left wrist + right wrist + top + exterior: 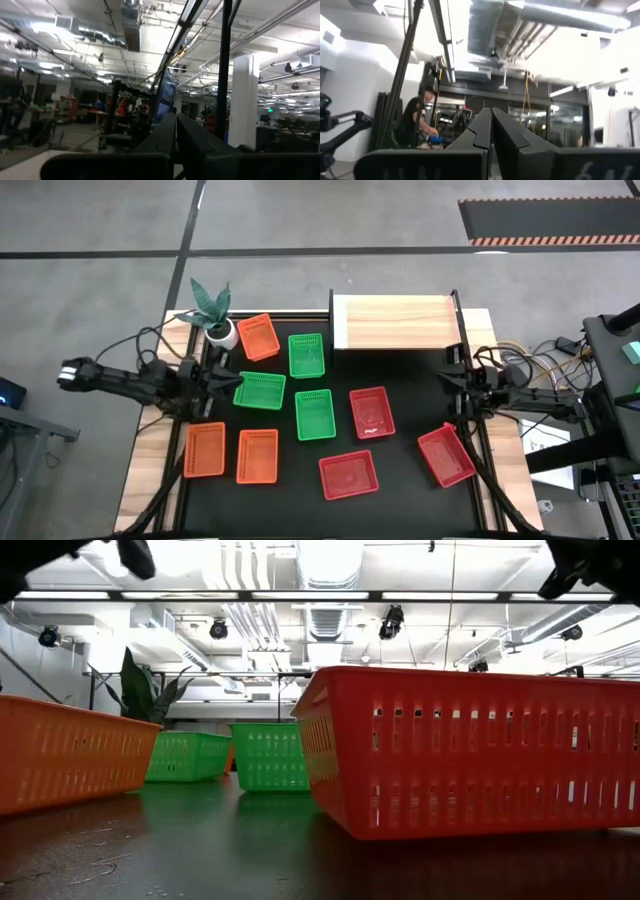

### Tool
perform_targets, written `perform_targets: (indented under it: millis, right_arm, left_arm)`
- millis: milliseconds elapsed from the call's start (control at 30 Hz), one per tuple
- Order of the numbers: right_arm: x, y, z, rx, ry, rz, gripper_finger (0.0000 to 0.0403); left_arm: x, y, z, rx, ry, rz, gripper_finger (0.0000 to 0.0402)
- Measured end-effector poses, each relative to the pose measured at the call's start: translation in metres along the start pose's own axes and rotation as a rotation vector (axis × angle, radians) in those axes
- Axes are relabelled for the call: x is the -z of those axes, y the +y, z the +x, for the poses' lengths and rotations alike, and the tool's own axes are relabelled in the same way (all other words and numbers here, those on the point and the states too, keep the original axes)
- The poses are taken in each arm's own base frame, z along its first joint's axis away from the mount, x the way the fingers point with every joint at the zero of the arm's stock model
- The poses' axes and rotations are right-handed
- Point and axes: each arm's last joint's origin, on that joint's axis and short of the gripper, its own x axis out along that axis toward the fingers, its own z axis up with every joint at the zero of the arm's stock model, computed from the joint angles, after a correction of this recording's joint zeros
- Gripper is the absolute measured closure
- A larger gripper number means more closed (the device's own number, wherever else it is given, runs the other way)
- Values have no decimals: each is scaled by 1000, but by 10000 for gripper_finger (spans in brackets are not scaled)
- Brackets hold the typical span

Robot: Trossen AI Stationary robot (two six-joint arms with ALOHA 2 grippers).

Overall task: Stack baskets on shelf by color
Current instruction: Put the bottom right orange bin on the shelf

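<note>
Nine baskets [315, 414] lie scattered mid-frame on black surface [400, 480]; wooden shelf [393, 322] upper right. Left gripper [222, 383] & right gripper [448, 380] at sides, jaws closed, holding nothing.

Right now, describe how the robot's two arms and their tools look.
Both arms are dark, nearly black, built of jointed segments. The left arm has a pale, light-coloured end at its outer tip and black cables looping beside it. The right arm trails a bundle of yellowish and black cables near its base. Each tool, left tool and right tool, has two flat, dark, angular fingers tapering to a point.
</note>
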Motion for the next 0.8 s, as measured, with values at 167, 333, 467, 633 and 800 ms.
perform_targets:
  millis: [167, 333, 467, 633, 800]
  right_arm:
    - [-3, 0, 0, 1, -28, -40, 394]
    - [-3, 0, 0, 6, -31, -53, 394]
    - [-3, 0, 0, 7, -31, -68, 394]
    - [-3, 0, 0, 8, -33, -97, 394]
    - [-3, 0, 0, 9, -35, -130, 394]
  left_arm:
    - [-4, -6, 45, -11, 121, -87, 402]
    - [3, -22, 90, -16, 361, -132, 402]
    - [3, -44, 122, -74, 571, -155, 402]
    - [13, -77, 148, -219, 914, -217, 402]
    - [27, -115, 164, -321, 1188, -260, 402]
